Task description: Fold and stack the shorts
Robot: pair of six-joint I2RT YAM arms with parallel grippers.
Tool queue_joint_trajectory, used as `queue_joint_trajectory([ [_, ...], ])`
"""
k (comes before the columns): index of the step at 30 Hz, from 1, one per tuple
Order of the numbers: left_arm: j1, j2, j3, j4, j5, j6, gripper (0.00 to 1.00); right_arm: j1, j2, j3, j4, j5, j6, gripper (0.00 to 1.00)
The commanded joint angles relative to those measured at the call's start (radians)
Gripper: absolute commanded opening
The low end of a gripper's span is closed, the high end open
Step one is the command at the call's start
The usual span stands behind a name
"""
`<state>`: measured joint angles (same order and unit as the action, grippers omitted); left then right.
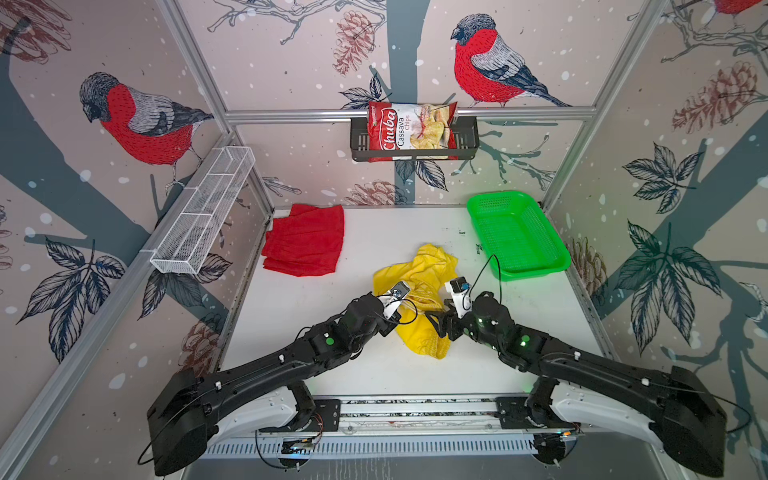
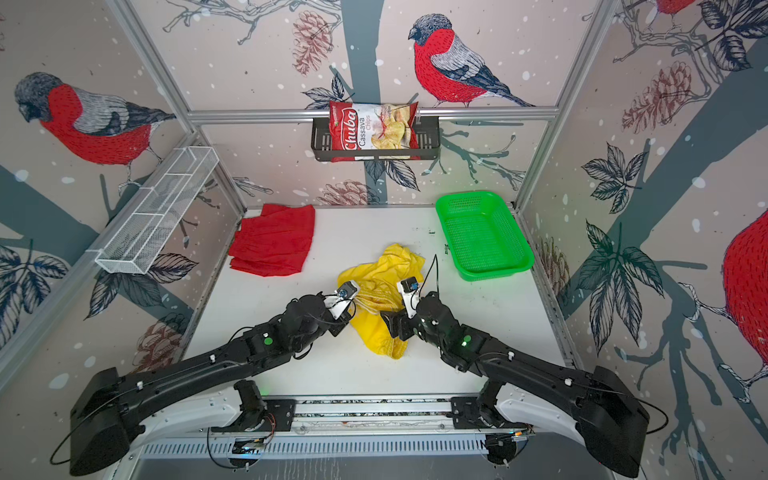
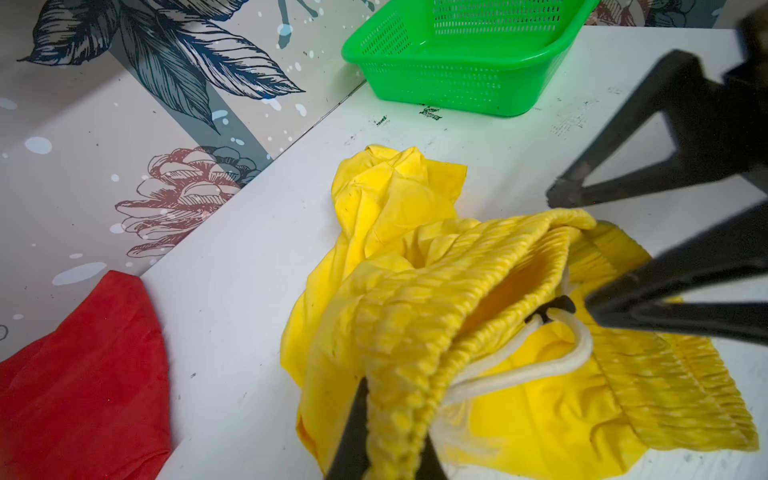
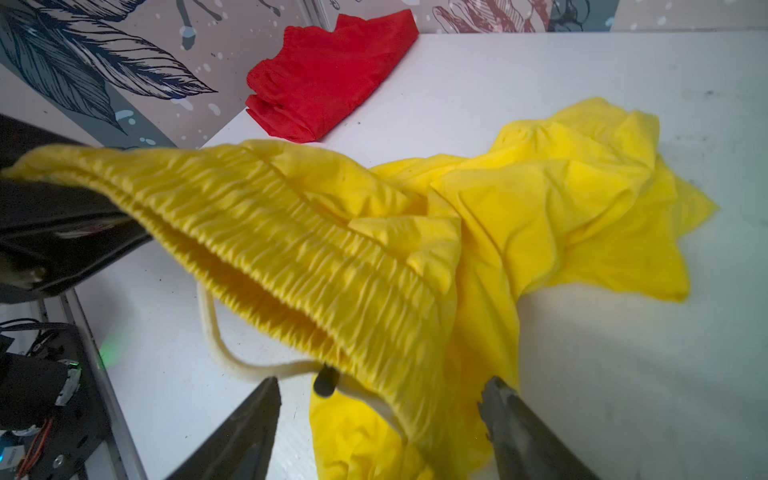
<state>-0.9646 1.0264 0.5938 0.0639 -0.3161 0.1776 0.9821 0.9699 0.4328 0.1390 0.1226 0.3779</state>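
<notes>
Yellow shorts (image 1: 432, 262) crumpled at middle of table (image 1: 519, 332), waistband pinched in left gripper (image 3: 392, 453), right gripper (image 4: 381, 392) spread wide around the waistband's other end without clamping it, red shorts (image 1: 305, 241) folded at far left corner.

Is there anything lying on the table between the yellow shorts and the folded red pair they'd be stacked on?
Nothing visible. Only bare table separates the yellow shorts from the red shorts. The green basket sits on the far side of the yellow pair, out of that path.
</notes>
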Motion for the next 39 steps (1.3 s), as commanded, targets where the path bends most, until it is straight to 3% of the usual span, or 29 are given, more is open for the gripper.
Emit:
queue_joint_trajectory([
  [1,0.007,0.013,0.005,0.043,-0.015,-0.043,0.00,0.073,-0.039,-0.050,-0.087,0.225,0.194,0.82],
  [5,0.023,0.026,-0.004,0.064,0.016,-0.072,0.00,0.113,-0.048,-0.091,-0.149,0.279,0.326,0.84],
  [14,0.055,0.050,-0.096,0.181,0.126,-0.160,0.00,0.117,0.032,-0.161,0.030,0.046,0.334,0.84],
  [19,0.055,0.099,-0.154,0.258,0.174,-0.218,0.01,0.113,0.098,-0.161,0.060,-0.023,0.332,0.83],
  [22,0.056,0.136,-0.183,0.302,0.202,-0.237,0.03,0.107,0.133,-0.164,0.067,-0.024,0.329,0.77],
  [26,0.057,0.187,-0.211,0.358,0.240,-0.264,0.05,0.079,0.175,-0.153,0.036,0.008,0.334,0.62],
  [33,0.056,0.276,-0.205,0.387,0.458,-0.213,0.29,0.048,0.151,-0.146,0.047,0.037,0.293,0.33],
  [39,0.056,0.348,-0.199,0.392,0.473,-0.212,0.53,0.026,0.099,-0.158,0.053,0.032,0.286,0.27],
])
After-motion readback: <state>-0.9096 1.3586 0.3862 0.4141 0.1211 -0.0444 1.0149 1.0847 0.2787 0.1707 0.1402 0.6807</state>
